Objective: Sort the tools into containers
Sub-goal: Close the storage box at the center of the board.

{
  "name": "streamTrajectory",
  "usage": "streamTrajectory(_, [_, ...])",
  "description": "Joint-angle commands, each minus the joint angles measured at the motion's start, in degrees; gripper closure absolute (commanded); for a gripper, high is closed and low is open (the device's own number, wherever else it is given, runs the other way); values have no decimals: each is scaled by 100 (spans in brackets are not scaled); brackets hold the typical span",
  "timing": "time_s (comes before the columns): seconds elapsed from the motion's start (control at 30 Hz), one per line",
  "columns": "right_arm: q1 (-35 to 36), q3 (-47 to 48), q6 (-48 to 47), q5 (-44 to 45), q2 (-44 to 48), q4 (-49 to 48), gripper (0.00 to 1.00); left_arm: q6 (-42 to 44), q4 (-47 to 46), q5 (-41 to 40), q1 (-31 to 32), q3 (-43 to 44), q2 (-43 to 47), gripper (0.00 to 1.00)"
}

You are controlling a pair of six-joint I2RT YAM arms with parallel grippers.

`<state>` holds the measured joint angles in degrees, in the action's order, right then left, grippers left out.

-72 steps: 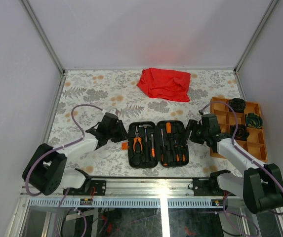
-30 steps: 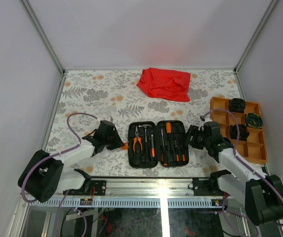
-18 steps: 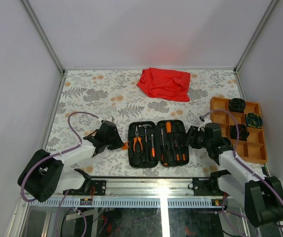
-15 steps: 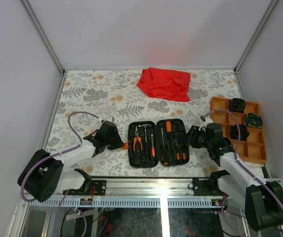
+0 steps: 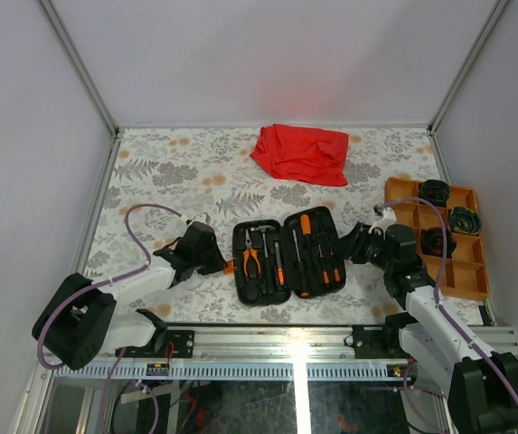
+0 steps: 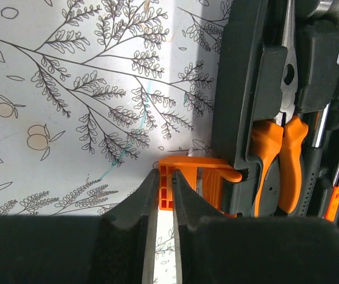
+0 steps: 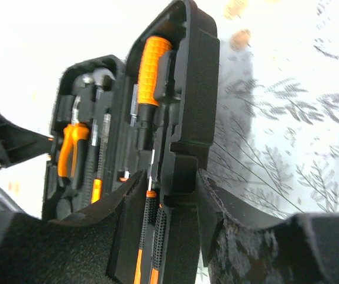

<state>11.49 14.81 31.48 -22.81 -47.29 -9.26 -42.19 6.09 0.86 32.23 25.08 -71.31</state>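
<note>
Case (image 7: pixel 200 89) half now atilt (flat before)

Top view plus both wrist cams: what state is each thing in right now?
black tool case, open, tools seated inside.
orange latch, pinched by left gripper.
left gripper, shut on orange latch.
right gripper, jaws straddle the case's right rim; clamped or not, unclear.
orange tray, three compartments hold dark round items.
red cloth, crumpled.
</note>
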Motion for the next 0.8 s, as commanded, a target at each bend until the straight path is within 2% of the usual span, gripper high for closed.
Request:
streamTrajectory(0.0, [135,-39,648,-1482,216,-1120,57,-17,-139,258,187,-99,-232,92])
streamTrajectory(0.27, [144,-100,964,-1998,248,-1652,46,-45,-327,360,222,-90,-268,93])
streamTrajectory(0.6, [182,-91,1032,-2208,51,-1833,45,-87,-371,371,262,-41,-350,94])
streamTrajectory(0.77, [438,194,769,-1976,-96,-1427,46,-95,-374,373,273,-10,-412,94])
